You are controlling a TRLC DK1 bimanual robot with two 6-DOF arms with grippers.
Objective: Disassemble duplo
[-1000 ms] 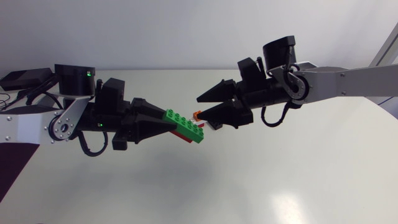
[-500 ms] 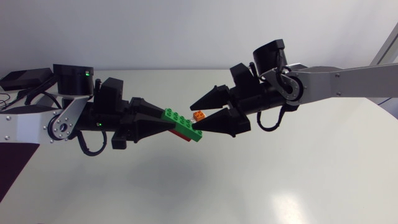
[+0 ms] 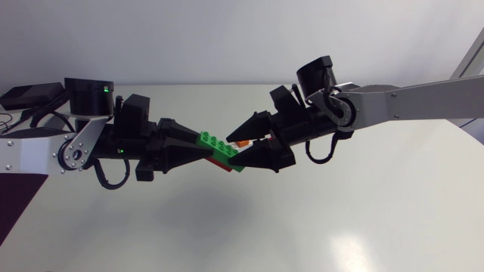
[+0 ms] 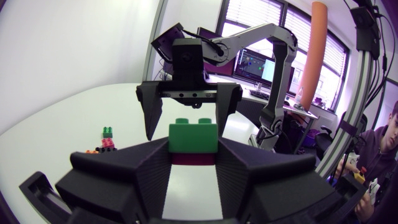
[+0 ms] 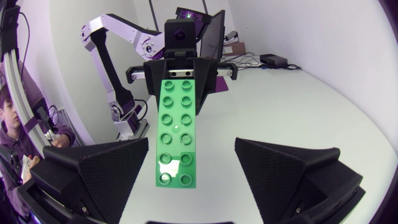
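In mid-air, the spread right end effector (image 3: pixel 231 147) now straddles the green plate (image 3: pixel 220 146) — pinched by the left end effector (image 3: pixel 199 149).

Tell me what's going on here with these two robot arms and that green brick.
The left gripper is shut on one end of a long green duplo plate, holding it above the table with a dark red brick attached underneath. The right gripper is open, its fingers on either side of the plate's free end without touching it. A few loose bricks lie on the table. The red brick is not yet off.
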